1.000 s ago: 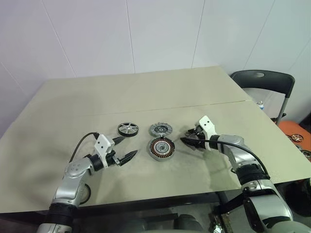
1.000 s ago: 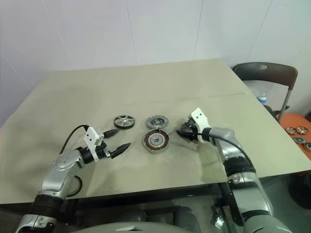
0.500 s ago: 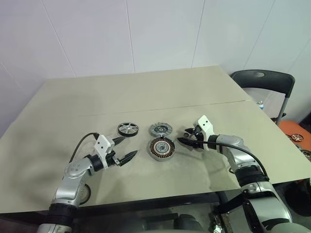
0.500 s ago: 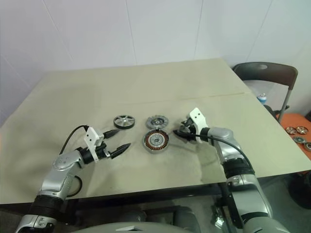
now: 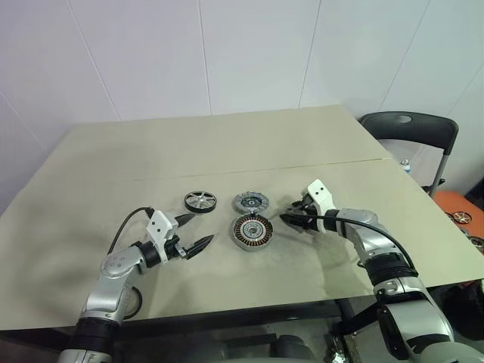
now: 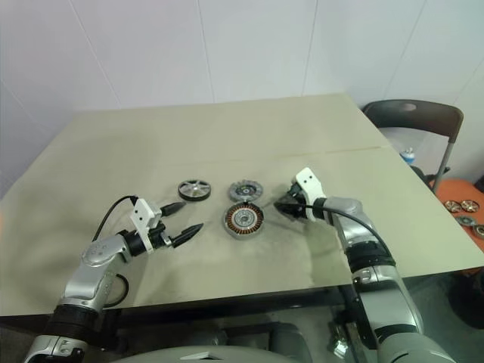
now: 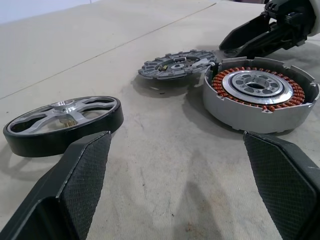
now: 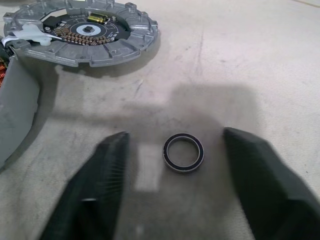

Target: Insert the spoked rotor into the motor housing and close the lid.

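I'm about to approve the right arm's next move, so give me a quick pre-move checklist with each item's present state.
1. Right gripper open, fingers either side of the small ring: ok.
2. Ring flat on the table, untouched: ok.
3. Left gripper open, holding nothing: ok.
4. Spoked rotor in the motor housing: not ok, lying on the table.
5. Lid on the housing: not ok, lying beside it.

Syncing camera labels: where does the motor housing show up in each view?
Left eye view: motor housing on the table, just below the lid.
Right eye view: housing mid-table, just below the lid.
Left wrist view: housing, copper windings up, beside the lid.
Right wrist view: a sliver of its grey wall and copper, beside the lid.
Shared landmark: the lid.
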You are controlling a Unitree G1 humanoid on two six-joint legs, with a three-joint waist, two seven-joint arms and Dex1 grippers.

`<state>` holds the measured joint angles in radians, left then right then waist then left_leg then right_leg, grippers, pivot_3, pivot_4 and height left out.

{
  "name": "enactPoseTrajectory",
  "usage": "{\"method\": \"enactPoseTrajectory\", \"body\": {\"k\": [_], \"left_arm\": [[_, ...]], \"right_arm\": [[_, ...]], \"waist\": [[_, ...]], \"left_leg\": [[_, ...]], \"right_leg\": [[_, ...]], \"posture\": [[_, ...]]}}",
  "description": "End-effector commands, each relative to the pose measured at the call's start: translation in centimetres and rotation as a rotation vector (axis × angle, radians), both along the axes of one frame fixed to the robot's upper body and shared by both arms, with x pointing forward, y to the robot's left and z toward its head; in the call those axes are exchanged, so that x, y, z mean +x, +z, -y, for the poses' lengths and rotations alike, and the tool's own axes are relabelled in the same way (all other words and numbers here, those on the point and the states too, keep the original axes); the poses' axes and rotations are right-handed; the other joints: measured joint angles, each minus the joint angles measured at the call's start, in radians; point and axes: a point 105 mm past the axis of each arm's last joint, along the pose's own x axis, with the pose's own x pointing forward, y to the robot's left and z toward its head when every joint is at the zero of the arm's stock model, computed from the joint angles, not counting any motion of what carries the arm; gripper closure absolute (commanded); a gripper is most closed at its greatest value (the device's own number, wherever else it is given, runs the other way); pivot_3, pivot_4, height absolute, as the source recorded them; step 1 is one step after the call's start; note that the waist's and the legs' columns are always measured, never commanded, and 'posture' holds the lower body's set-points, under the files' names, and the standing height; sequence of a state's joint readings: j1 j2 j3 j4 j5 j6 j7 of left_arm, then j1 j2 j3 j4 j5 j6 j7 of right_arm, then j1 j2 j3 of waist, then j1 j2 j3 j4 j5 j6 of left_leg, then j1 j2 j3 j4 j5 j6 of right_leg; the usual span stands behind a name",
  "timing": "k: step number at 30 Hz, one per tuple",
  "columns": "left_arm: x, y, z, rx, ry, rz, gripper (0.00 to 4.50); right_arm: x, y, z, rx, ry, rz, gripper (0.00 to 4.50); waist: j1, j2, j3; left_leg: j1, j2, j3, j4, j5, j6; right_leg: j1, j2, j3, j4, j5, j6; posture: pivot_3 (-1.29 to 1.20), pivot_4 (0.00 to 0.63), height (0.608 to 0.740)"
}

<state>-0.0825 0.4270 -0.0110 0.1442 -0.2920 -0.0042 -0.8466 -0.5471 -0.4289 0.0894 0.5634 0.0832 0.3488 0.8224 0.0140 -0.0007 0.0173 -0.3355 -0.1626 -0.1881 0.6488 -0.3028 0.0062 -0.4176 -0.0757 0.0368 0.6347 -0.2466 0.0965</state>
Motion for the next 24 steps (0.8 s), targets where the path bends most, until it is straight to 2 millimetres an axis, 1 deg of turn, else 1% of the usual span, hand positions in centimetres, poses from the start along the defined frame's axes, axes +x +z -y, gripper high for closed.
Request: {"method": "enactPoseTrajectory", "body": {"k": [1,4,5,9,11,13,17,19,21,24], "left_arm": [[0.3,1.2,0.1,0.002,-0.008,0.045,0.0],[0.3,1.2,0.0,0.003,-0.008,0.045,0.0],[0.4,1.2,0.0,0.004,-0.007,0.046,0.0],[0.4,1.2,0.0,0.004,-0.007,0.047,0.0],[0.4,1.2,0.1,0.003,-0.008,0.046,0.0],[0.4,1.2,0.2,0.002,-0.008,0.045,0.0],[0.4,1.2,0.2,0.0,-0.007,0.045,0.0],[0.4,1.1,0.2,-0.001,-0.006,0.045,0.0],[0.4,1.1,0.2,-0.002,-0.004,0.046,0.0],[0.3,1.1,0.3,-0.003,-0.003,0.045,0.0]], "right_arm": [[-0.2,-0.3,0.1,-0.014,0.006,-0.015,2.71],[-0.2,-0.1,0.1,-0.015,0.017,-0.003,3.75],[-0.2,0.3,-0.2,0.002,0.037,0.014,3.84],[-0.9,2.9,-2.3,0.118,0.159,0.1,3.84],[-1.8,4.6,-3.8,0.201,0.241,0.13,3.84],[-2.6,5.2,-4.7,0.231,0.298,0.137,3.84],[-3.6,5.4,-5.6,0.245,0.351,0.127,3.84],[-4.0,4.3,-6.0,0.183,0.374,0.094,3.84],[-3.9,3.3,-6.0,0.124,0.363,0.07,3.84],[-3.7,2.9,-6.5,0.102,0.35,0.058,3.84]], "waist": [[0.0,0.0,0.0],[0.001,0.0,0.0],[0.001,0.0,0.0],[0.001,0.0,0.0],[-0.001,0.0,0.0],[-0.003,0.0,0.0],[0.002,0.0,0.0],[0.004,0.0,0.0],[0.002,0.0,0.0],[0.0,0.0,0.0]], "left_leg": [[0.0,0.0,0.0,0.0,0.0,0.0],[0.0,0.0,0.0,0.0,0.0,0.0],[0.001,0.0,0.0,0.0,0.0,0.001],[0.001,0.001,0.0,0.0,-0.001,0.001],[0.0,0.001,0.0,0.0,-0.001,0.001],[-0.001,0.002,0.002,0.0,0.0,0.0],[-0.001,0.003,0.003,0.0,-0.001,0.001],[-0.001,0.003,0.003,0.0,-0.001,0.001],[-0.001,0.003,0.003,0.0,-0.001,0.001],[-0.001,0.003,0.004,0.0,-0.001,0.001]], "right_leg": [[0.0,0.0,0.0,0.0,0.0,0.0],[0.0,0.0,0.0,0.0,0.0,0.0],[0.001,0.0,0.0,0.0,0.001,0.0],[0.001,0.001,0.0,0.0,0.001,0.0],[0.0,0.001,0.0,0.0,0.001,0.0],[-0.002,0.002,0.002,0.0,0.001,0.0],[-0.003,0.003,0.003,0.0,0.002,0.0],[-0.002,0.003,0.003,0.0,0.002,0.0],[-0.002,0.003,0.003,0.0,0.002,0.0],[-0.003,0.003,0.004,0.0,0.002,0.0]], "posture": [[0.0,0.0,0.74],[0.0,0.0,0.74],[0.0,0.0,0.74],[0.0,0.0,0.74],[0.0,0.0,0.74],[0.0,0.0,0.74],[0.0,0.0,0.74],[0.0,0.0,0.74],[0.0,0.0,0.74],[0.0,0.0,0.74]]}}
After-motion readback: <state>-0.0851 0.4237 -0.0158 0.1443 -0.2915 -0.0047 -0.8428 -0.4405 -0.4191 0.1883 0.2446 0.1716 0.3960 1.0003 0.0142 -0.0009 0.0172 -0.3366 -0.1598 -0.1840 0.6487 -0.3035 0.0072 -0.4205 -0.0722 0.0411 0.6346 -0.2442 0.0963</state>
